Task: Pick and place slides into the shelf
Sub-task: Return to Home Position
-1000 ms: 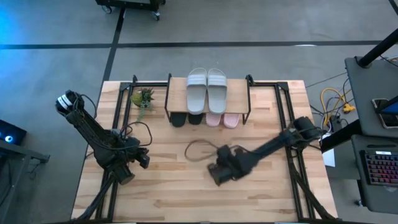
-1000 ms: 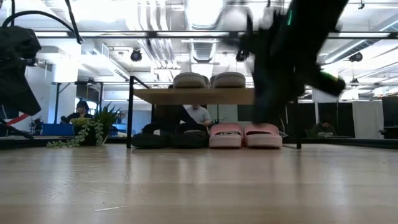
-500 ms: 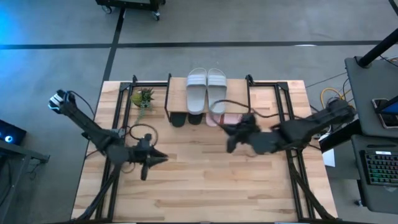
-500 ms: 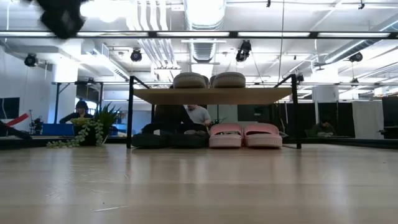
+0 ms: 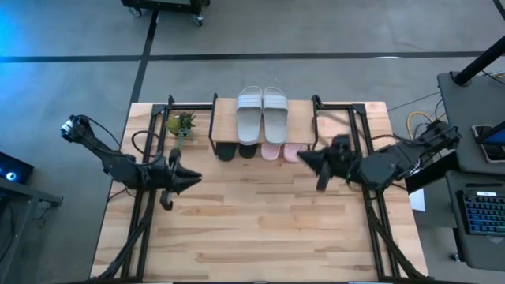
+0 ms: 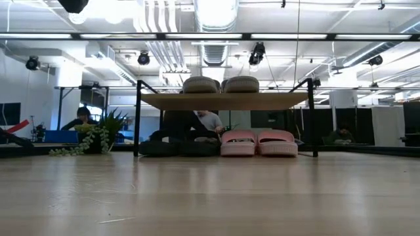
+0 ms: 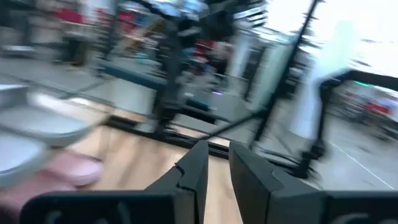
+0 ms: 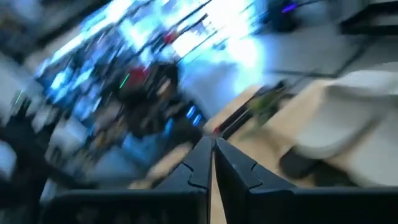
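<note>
From overhead I have every pair at the shelf (image 5: 225, 118). The light grey slides (image 5: 263, 113) lie side by side on its wooden top. Beneath the board, in one row, the black slides (image 5: 237, 151) sit on the left half and the pale pink slides (image 5: 282, 152) on the right half, heels poking out toward the front. The low camera confirms it: black pair (image 6: 177, 147) and pink pair (image 6: 258, 142) on the table (image 5: 260, 237) between the shelf's legs, grey pair above them.

None of the slides is between any fingers. The left gripper (image 5: 189, 178) is out over the bare table, well apart from the shelf and on its front left side, pointing toward the middle. Its wrist camera shows the left gripper (image 7: 217, 149) with only a narrow gap between the two fingers and nothing in it. The right gripper (image 5: 304, 158) sits near the shelf's right front corner, just beside the outer pink slide as seen from above. In its wrist camera the right gripper (image 8: 211, 144) has its fingers pressed together, empty.

A small potted plant (image 5: 181, 124) stands left of the shelf.
</note>
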